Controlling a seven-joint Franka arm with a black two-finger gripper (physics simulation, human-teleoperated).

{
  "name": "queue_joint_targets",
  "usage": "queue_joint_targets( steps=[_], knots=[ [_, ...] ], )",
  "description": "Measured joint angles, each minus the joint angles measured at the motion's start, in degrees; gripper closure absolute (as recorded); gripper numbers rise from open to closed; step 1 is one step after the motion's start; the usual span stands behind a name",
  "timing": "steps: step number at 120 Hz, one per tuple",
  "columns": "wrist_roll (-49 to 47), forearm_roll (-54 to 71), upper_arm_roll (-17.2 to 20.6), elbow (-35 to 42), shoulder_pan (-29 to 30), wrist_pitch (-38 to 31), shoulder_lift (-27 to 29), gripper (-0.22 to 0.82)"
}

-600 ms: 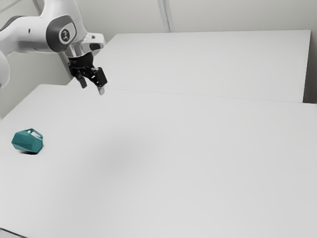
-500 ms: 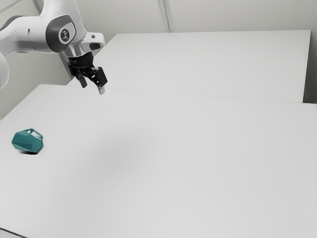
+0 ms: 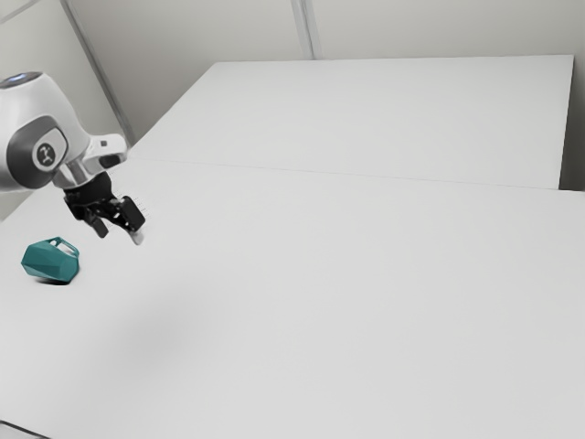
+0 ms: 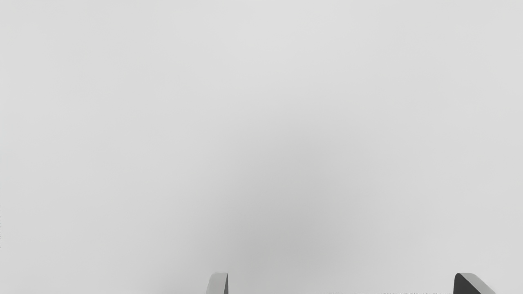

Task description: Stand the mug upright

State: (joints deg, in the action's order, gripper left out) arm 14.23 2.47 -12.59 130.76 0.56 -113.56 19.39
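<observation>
My gripper (image 3: 120, 234) hangs above the table in the exterior view, up and to the exterior view's right of the mug. The teal faceted mug (image 3: 50, 262) lies on its side on the tabletop, its looped handle pointing up toward the exterior view's right. Between the two and the mug there is a gap; they do not touch. In the wrist view the gripper (image 4: 340, 283) stands open, its fingertips wide apart with nothing between them.
The white table (image 3: 347, 311) stretches far to the exterior view's right, with a pale raised panel or wall (image 3: 384, 119) behind it. A thin dark line (image 3: 26, 430) crosses the near corner at the exterior view's left.
My arm and gripper have moved down and toward the exterior view's left, closer to the mug. The soft shadow on the table has shifted the same way. The mug has stayed put.
</observation>
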Motion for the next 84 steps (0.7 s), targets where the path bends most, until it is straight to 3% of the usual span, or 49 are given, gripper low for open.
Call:
queue_joint_targets(
  steps=[13,30,48,62,84],
  knots=[
    [-0.2,-0.02,-0.44,5.29,5.99,-1.65,3.86,0.0],
    [2.33,-1.59,-0.85,7.35,13.86,-3.24,4.68,0.0],
    [7.95,-3.8,-9.1,8.39,16.31,-5.95,4.48,0.0],
    [14.49,-9.89,-14.42,7.63,17.31,-9.5,1.06,0.0],
    [27.69,-27.11,-15.44,3.61,23.74,-12.94,-6.7,0.0]
  ],
)
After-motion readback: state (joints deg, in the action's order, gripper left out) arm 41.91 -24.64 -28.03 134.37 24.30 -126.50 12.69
